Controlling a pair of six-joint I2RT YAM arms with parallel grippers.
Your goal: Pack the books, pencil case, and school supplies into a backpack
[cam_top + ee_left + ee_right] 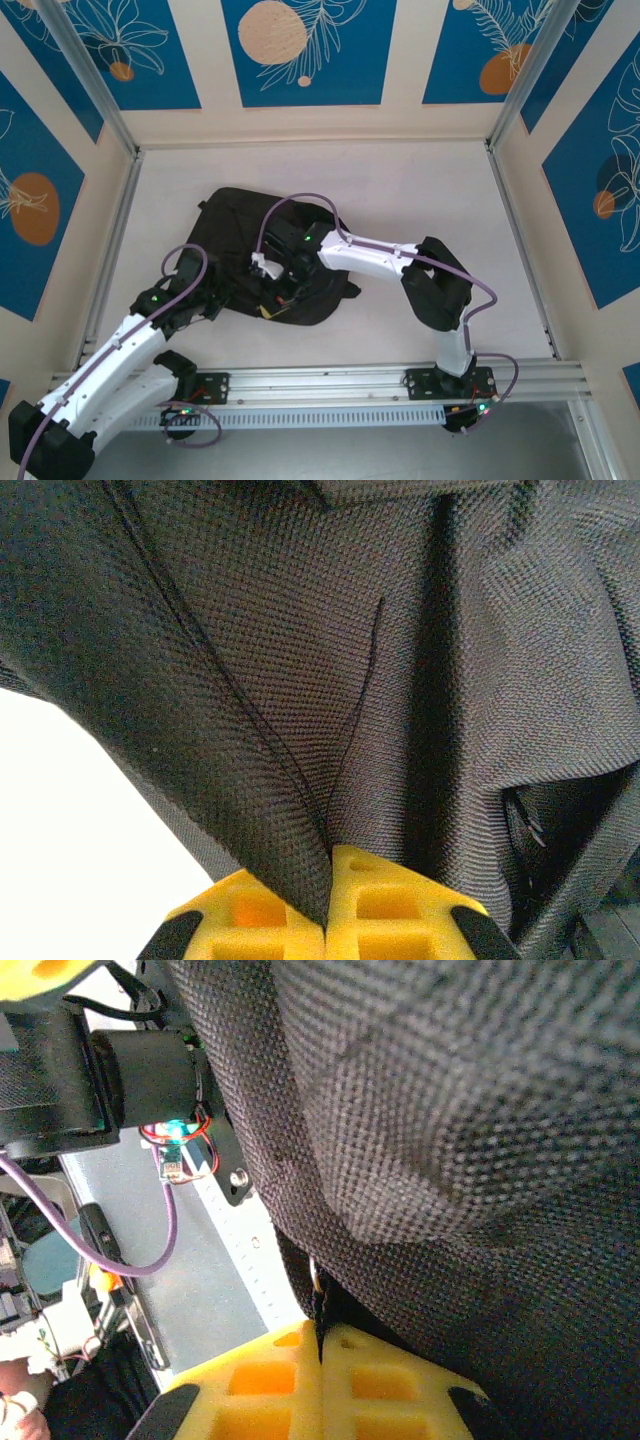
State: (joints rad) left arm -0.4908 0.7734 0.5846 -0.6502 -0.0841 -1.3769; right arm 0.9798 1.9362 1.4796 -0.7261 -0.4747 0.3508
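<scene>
1. The backpack (240,225) lies slumped and crumpled on the pale table (400,190), left of centre and toward the near edge. Its black fabric is bunched up between the two arms.
2. The left end effector (213,300) is at the bag's near-left edge. From the left wrist, its yellow fingers (250,920) are pressed together with a ridge of the woven black cloth (300,680) pinched in the seam between them. A crease runs up from that pinch. The white table (80,830) shows beyond the bag's edge at lower left.
3. The right end effector (285,278) is over the bag's near edge, reaching in from the right with its white forearm (365,255) lying across the fabric. From the right wrist, its yellow fingers (390,1390) are closed too. A dark zipper pull on the bag (480,1110) comes down into the thin gap between them, so it grips the zipper pull.
4. In that same right wrist view, a black joint of the left arm (140,1085) with a small teal light sits just beside the bag. A purple cable (160,1250) loops below it.
5. Along the near edge runs a metal rail (330,380) carrying both arm bases.
6. Cream walls with blue leaf-patterned panels (300,50) close in the table on three sides.
</scene>
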